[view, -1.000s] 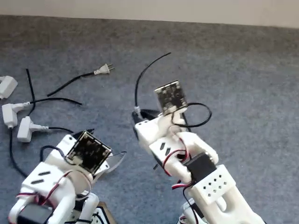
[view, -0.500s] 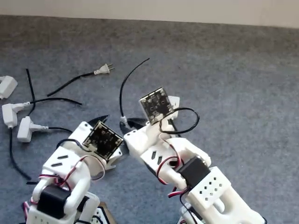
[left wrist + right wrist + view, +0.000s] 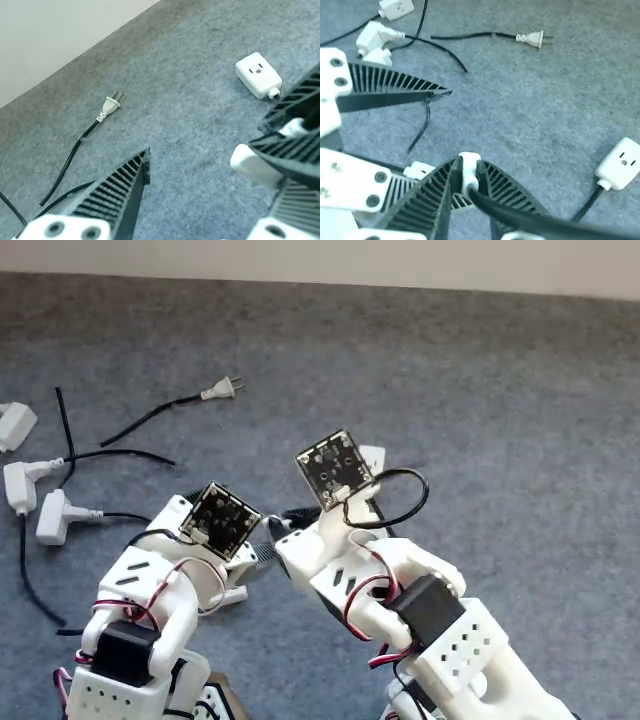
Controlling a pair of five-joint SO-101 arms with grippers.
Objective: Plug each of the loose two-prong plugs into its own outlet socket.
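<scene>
Fingers [image 3: 427, 205] of right gripper [image 3: 468, 161] pinch white plug [image 3: 469, 175] w/ black cord, above carpet [image 3: 520, 390], near-edge middle. Left gripper [image 3: 431, 134] gapes wide just beside it, holding nothing. Vs 1 s ago: both grippers now drawn together.

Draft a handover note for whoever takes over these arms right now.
Right gripper: fingers shut on a white plug.
Left gripper: open, empty, close beside it.
Nearest socket: on the carpet by the left arm.
Second plug: loose on the carpet, farther off.
Done: one plug grasped.
Left: seat both plugs in their sockets.
</scene>
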